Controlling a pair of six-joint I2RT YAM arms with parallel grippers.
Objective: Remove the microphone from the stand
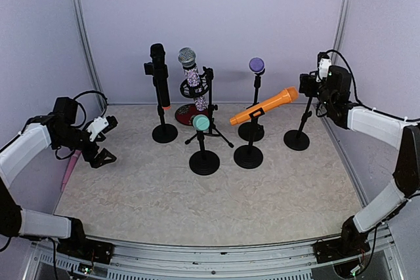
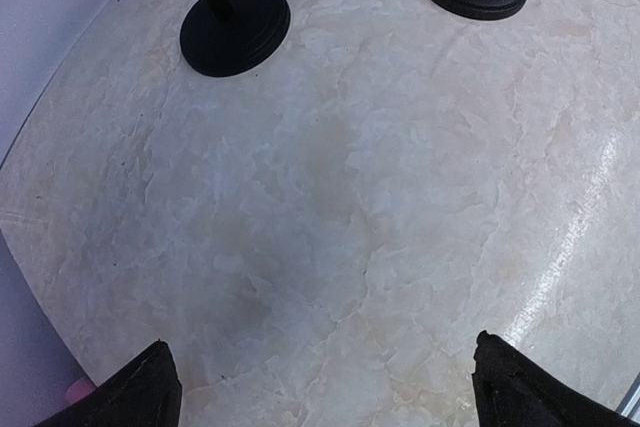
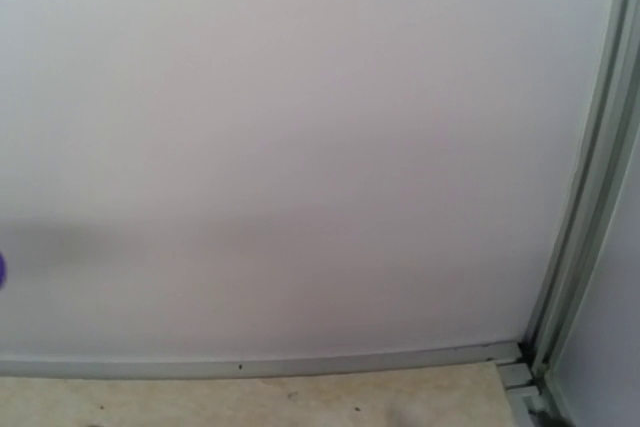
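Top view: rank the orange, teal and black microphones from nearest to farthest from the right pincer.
1. Orange microphone, just left of the right pincer.
2. Teal microphone, centre.
3. Black microphone, back left.

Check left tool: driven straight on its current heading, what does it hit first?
Probably bare tabletop, short of the black stand base. The left tool is open and angled down at it in its wrist view; exact depth is unclear.

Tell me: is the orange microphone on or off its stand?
On: the orange microphone sits tilted atop its black stand, not lifted off.
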